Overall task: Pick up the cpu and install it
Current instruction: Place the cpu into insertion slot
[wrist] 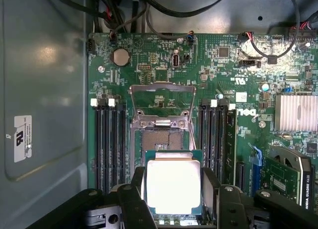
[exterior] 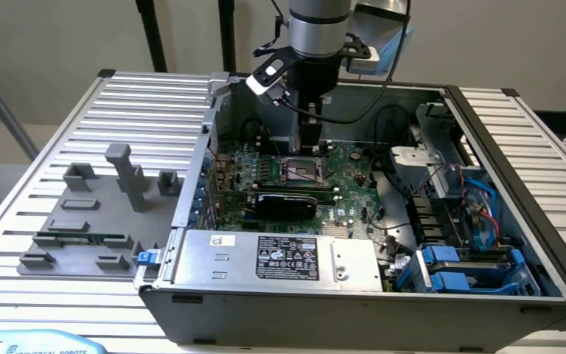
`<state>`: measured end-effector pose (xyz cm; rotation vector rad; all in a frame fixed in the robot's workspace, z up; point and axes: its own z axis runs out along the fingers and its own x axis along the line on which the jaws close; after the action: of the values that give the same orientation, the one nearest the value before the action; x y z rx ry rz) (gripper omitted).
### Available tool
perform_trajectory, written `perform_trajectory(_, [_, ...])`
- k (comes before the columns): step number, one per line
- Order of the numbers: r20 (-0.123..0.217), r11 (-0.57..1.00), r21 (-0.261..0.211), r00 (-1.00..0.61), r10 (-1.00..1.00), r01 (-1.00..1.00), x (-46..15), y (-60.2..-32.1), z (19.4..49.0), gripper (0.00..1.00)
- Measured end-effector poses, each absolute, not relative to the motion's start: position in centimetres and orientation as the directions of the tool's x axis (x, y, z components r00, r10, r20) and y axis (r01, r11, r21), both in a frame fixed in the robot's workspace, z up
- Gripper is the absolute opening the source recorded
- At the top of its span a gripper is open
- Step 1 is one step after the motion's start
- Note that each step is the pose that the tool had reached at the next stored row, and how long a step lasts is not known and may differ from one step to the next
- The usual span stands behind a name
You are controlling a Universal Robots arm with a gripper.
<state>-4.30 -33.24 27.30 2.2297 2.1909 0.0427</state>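
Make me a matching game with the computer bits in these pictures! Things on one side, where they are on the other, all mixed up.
Things:
1. cpu
2. green memory stick
3. round battery

Places:
A. on the grey fixture, outside the computer case
B. on the green board, near its edge
C. between the claw fingers, over the socket

Pairs: 1-C, 2-A, 3-B

High exterior view and close downward wrist view share the motherboard (exterior: 354,171) (wrist: 149,55).
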Motion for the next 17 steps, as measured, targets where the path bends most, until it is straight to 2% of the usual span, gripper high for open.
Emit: perform_trajectory(17, [0.009,-0.018,0.03,0.017,1.0,0.999,-4.1,-32.8,24.7,0.55])
